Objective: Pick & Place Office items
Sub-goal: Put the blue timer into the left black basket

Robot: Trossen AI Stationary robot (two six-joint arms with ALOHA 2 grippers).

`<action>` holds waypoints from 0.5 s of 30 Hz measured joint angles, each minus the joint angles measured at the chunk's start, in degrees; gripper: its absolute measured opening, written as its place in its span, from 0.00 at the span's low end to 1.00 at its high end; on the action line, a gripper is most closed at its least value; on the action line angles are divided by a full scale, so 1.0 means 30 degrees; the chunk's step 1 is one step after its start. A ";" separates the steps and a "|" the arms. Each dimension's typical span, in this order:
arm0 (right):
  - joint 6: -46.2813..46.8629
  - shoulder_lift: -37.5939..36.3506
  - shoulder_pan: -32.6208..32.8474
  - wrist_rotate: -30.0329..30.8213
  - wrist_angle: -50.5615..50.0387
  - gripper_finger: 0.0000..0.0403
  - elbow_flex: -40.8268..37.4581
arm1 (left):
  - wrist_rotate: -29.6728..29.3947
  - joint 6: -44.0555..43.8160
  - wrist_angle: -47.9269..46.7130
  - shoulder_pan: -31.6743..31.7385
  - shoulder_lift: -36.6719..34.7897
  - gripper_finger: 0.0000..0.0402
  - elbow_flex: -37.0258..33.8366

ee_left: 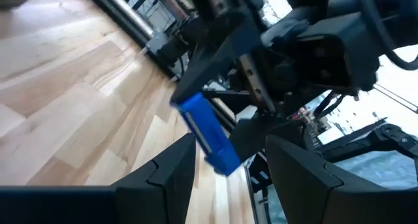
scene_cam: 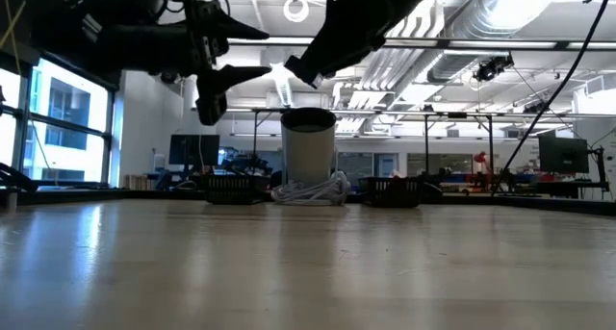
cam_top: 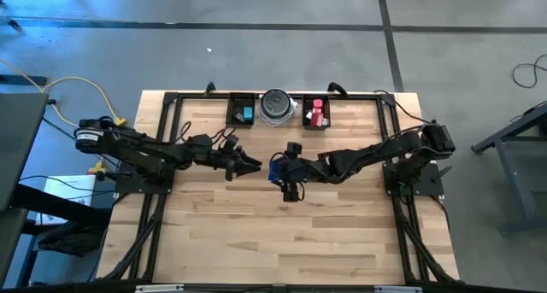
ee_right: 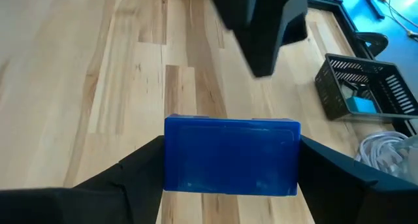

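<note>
My right gripper (ee_right: pixel 228 160) clamps the blue block (ee_right: pixel 231 155) crosswise, raised over mid-table; my left gripper (cam_top: pixel 255 164), fingers apart, faces it just beside.

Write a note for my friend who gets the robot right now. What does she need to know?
Right gripper: shut on the blue block, held above mid-table.
Left gripper: fingers open, empty, pointing at the blue block from close by.
Done: a teal piece lies in the left black tray; red and pink pieces lie in the right black tray. The tall white cylinder stands between the trays.
Left: hand over or place the blue block.
</note>
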 joint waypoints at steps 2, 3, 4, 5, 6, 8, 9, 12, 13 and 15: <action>-0.0089 0.0022 -0.0013 0.0007 0.0037 0.69 -0.0009 | 0.0057 -0.0304 -0.0039 0.0021 0.0476 0.45 0.0234; -0.0092 0.0022 0.0001 0.0000 0.0030 0.69 -0.0009 | 0.0057 -0.0440 -0.0032 0.0022 0.0739 0.45 0.0413; -0.0104 0.0022 0.0002 0.0000 0.0023 0.69 -0.0009 | 0.0081 -0.0478 -0.0059 0.0064 0.0904 0.45 0.0475; -0.0111 0.0022 -0.0031 -0.0012 0.0012 0.69 -0.0009 | 0.0160 -0.0509 -0.0082 0.0107 0.1101 0.45 0.0627; -0.0111 0.0022 -0.0046 -0.0030 -0.0053 0.69 -0.0009 | 0.0225 -0.0575 -0.0014 0.0109 0.1370 0.45 0.0863; -0.0133 0.0022 -0.0075 0.0014 -0.0092 0.69 -0.0024 | 0.0392 -0.0805 -0.0028 0.0112 0.1688 0.45 0.1073; -0.0140 0.0022 -0.0074 0.0035 -0.0039 0.69 -0.0024 | 0.0541 -0.0814 -0.0051 0.0112 0.1918 0.45 0.1227; -0.0256 0.0022 -0.0082 0.0115 -0.0071 0.69 -0.0024 | 0.0714 -0.0943 -0.0079 0.0109 0.2428 0.45 0.1596; -0.0305 0.0022 -0.0075 0.0128 -0.0114 0.69 -0.0024 | 0.0744 -0.0977 -0.0026 0.0109 0.2679 0.45 0.1830; -0.0368 0.0022 -0.0067 0.0138 -0.0154 0.69 -0.0024 | 0.0804 -0.1027 -0.0020 0.0109 0.2997 0.45 0.2034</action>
